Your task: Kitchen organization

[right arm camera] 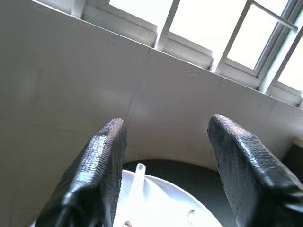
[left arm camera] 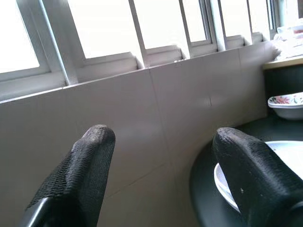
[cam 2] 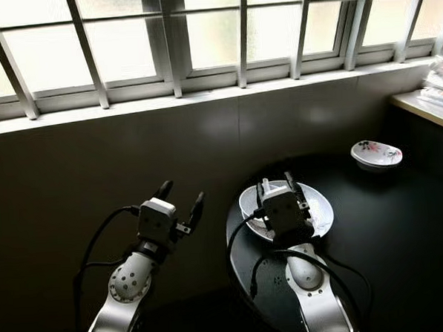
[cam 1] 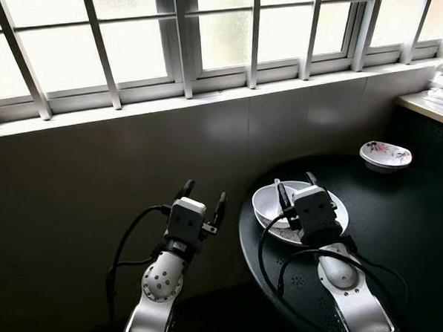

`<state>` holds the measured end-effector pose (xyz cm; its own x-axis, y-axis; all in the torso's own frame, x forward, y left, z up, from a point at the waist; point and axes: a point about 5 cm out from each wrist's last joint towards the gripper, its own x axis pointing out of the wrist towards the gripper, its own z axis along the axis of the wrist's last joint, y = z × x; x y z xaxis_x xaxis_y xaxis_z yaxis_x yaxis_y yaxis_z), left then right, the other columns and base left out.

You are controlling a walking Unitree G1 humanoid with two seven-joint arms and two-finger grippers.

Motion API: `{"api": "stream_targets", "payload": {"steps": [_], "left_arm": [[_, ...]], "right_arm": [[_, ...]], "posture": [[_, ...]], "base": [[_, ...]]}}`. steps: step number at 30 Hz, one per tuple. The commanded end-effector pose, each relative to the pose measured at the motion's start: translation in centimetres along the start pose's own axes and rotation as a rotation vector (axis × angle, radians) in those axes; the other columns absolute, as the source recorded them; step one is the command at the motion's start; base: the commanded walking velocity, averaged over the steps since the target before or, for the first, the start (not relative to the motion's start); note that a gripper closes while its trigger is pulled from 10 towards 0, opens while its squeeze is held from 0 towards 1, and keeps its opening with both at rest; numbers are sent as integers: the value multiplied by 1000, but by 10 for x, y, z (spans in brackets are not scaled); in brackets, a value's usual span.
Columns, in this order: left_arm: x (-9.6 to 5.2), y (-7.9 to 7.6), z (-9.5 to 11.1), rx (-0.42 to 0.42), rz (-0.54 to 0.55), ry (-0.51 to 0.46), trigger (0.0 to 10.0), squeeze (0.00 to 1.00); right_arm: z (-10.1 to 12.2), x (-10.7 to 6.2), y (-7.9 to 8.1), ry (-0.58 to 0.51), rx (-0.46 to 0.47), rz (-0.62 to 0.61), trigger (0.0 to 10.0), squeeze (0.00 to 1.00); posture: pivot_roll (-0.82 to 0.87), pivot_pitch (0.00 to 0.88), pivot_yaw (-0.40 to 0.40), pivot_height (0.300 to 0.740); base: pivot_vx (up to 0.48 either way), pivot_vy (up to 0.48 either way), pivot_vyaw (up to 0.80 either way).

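just off the table edge [cam 1: 244,239], left gripper [cam 1: 204,196] spread

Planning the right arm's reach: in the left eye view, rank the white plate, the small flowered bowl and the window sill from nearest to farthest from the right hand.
1. White plate, on the dark round table, directly under the right hand.
2. Small flowered bowl, farther back on the table's right.
3. Window sill, along the wall beyond.

Your head cameras look forward and down at the round desk [cam 1: 403,223] under the window [cam 1: 200,41]. Each wrist camera peers along its open fingers, close and angled upward, sharing the wall [left arm camera: 156,113], window and plate [right arm camera: 156,208] rim.
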<state>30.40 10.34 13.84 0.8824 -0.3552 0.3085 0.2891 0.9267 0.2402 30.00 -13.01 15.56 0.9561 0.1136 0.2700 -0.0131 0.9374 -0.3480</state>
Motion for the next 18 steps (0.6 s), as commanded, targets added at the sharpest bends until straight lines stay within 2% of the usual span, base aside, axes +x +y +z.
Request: {"api": "stream_targets", "payload": {"steps": [1, 3, 18], "left_arm": [[-2, 7, -3, 26, 20, 22, 10000, 0], [-2, 9, -5, 25, 29, 26, 10000, 0], [-1, 7, -5, 15, 32, 21, 10000, 0]], "right_arm": [[3, 1, 6, -6, 6, 18, 10000, 0], [3, 1, 7, -4, 2, 22, 10000, 0], [-2, 4, 8, 18, -18, 46, 10000, 0]], "posture": [[-11, 0, 24, 740], [-17, 0, 23, 740], [-13, 0, 18, 740]], "base": [[0, 0, 0], [0, 0, 0], [255, 0, 0]]}}
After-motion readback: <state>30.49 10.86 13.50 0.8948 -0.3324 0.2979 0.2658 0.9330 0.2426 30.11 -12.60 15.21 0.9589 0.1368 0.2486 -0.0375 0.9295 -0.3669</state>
